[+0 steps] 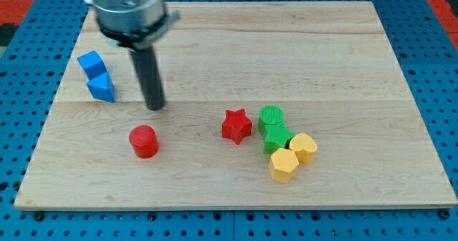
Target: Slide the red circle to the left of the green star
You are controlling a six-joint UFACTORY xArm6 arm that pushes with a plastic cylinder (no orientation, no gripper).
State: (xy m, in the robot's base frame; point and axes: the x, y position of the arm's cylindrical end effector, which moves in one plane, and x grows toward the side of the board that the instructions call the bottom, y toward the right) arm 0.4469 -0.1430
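The red circle (144,141) stands on the wooden board at the lower left of middle. My tip (154,107) rests just above it and slightly to its right, a small gap apart. The green star (276,139) lies at the lower right, packed among other blocks. A red star (236,125) sits just to the left of the green star, between it and the red circle.
A green circle (271,116) touches the green star from above. A yellow hexagon (283,165) and a yellow heart-like block (303,147) sit below and right of it. Two blue blocks (91,62) (101,87) stand at the left. The board's edge (215,207) runs along the bottom.
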